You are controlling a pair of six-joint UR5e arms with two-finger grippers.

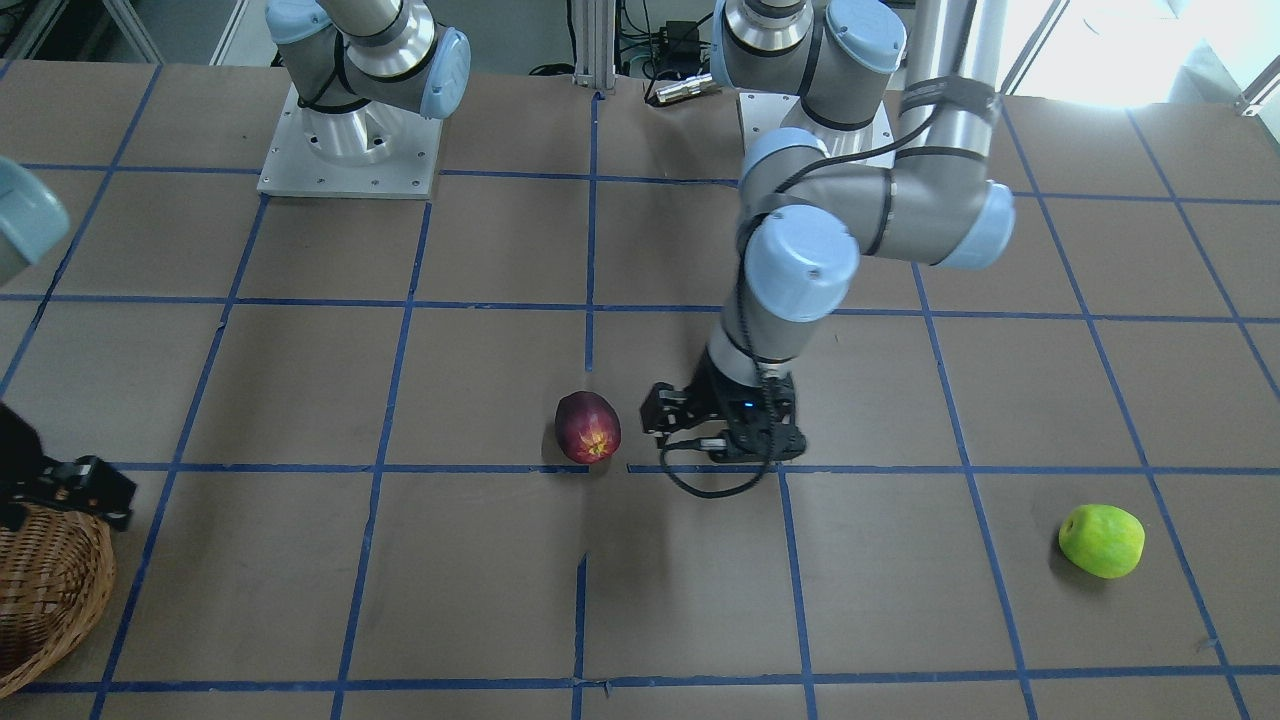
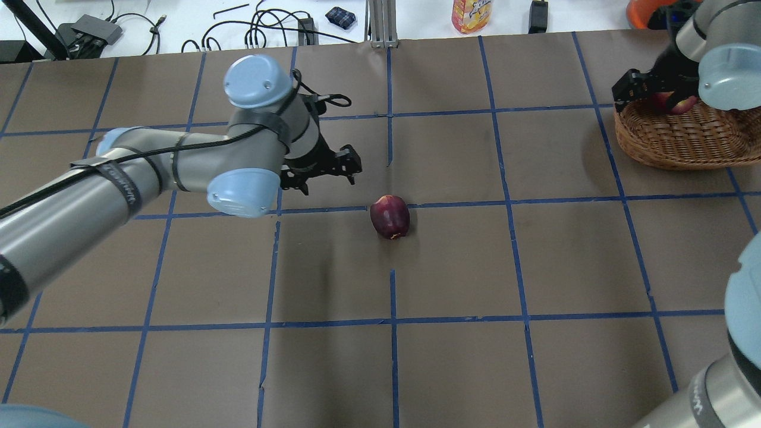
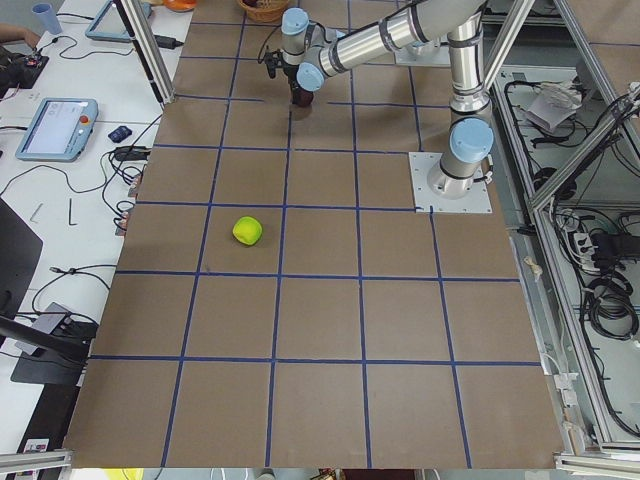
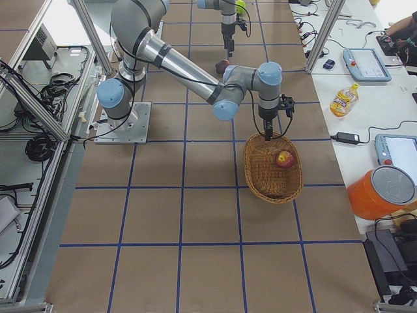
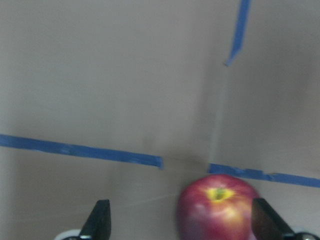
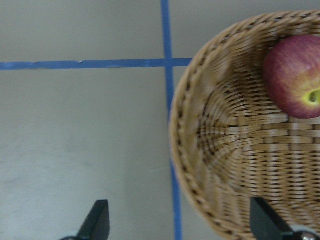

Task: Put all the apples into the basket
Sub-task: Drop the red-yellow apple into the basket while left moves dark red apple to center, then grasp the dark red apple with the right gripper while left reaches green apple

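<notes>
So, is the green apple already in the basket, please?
No, the green apple lies on the table, far from the basket.

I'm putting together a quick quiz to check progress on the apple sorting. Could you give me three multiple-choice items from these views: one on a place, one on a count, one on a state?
1. Where is the red apple?
A) on the floor
B) in the basket
C) held in the air

2. How many apples lie on the table outside the basket?
A) three
B) one
C) two

3. How is the left hand?
A) open and empty
B) shut on an apple
C) out of every view

Answers:
1 B: the right wrist view shows it lying on the wicker inside.
2 C: the maroon apple and the green apple both sit on the brown surface.
3 A: in the left wrist view its fingertips stand wide apart, and the maroon apple rests on the table, not lifted.
</notes>
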